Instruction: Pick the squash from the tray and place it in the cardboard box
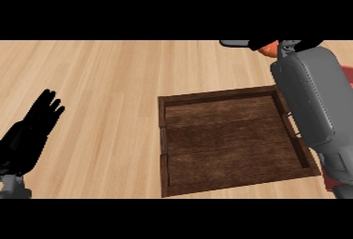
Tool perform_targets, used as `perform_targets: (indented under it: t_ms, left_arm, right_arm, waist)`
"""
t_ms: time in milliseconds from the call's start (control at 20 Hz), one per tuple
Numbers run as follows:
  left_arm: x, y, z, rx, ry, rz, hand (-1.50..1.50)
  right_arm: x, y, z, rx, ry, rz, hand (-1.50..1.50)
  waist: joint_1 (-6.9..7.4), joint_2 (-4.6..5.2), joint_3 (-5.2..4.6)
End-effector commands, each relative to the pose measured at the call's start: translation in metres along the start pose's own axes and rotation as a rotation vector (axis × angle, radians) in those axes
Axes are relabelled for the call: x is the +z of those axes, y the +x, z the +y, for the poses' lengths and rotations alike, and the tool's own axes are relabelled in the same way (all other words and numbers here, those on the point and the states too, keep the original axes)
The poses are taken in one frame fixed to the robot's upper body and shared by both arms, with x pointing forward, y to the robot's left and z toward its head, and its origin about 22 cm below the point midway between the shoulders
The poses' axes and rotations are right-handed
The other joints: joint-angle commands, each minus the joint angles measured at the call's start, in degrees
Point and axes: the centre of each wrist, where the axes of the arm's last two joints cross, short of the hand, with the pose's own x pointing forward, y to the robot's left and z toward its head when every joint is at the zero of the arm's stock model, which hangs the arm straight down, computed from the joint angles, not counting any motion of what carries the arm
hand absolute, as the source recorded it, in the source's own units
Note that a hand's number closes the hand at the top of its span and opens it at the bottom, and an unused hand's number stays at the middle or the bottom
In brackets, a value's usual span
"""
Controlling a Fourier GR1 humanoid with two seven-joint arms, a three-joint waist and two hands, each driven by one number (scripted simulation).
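Grey forearm of the right arm (314, 102) stretches up the right side of the view, over the edge of a dark wooden tray (228, 140) on the pale wood counter (103, 84). At its far end the right hand (258, 43), mostly cut off, appears curled around an orange squash (270, 48), only a sliver showing, beyond the tray's far corner. Left hand (31, 126) rests open at the left edge, fingers up.

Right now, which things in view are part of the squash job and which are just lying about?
Job: tray; orange squash at the right hand.
Lying about: left hand, resting open at the view's left; red thing behind the right forearm, can't tell what.
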Motion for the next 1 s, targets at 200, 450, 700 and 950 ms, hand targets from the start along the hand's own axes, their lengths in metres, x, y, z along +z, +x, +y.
perform_targets:
  t_ms: [200, 450, 700, 950]
  left_arm:
    - [-0.007, 0.012, 0.009, -0.004, 0.020, 0.015, 0.00]
    - [0.003, 0.008, 0.003, 0.010, -0.010, 0.000, 0.00]
    - [-0.009, 0.010, 0.003, -0.020, 0.009, -0.008, 0.00]
    - [-0.005, -0.005, -0.006, 0.002, 0.007, -0.002, 0.00]
  right_arm:
    - [-0.016, -0.010, -0.064, -0.006, -0.204, 0.213, 1.50]
    - [-0.046, -0.040, -0.078, -0.003, -0.220, 0.267, 1.50]
    - [-0.072, -0.085, -0.070, 0.075, -0.163, 0.270, 1.50]
    - [-0.070, -0.117, -0.059, 0.017, -0.211, 0.245, 1.50]
  waist:
    - [-0.80, -0.06, 0.02]
    - [-0.18, 0.12, 0.04]
    - [-0.52, 0.22, 0.05]
    - [-0.30, 0.17, 0.05]
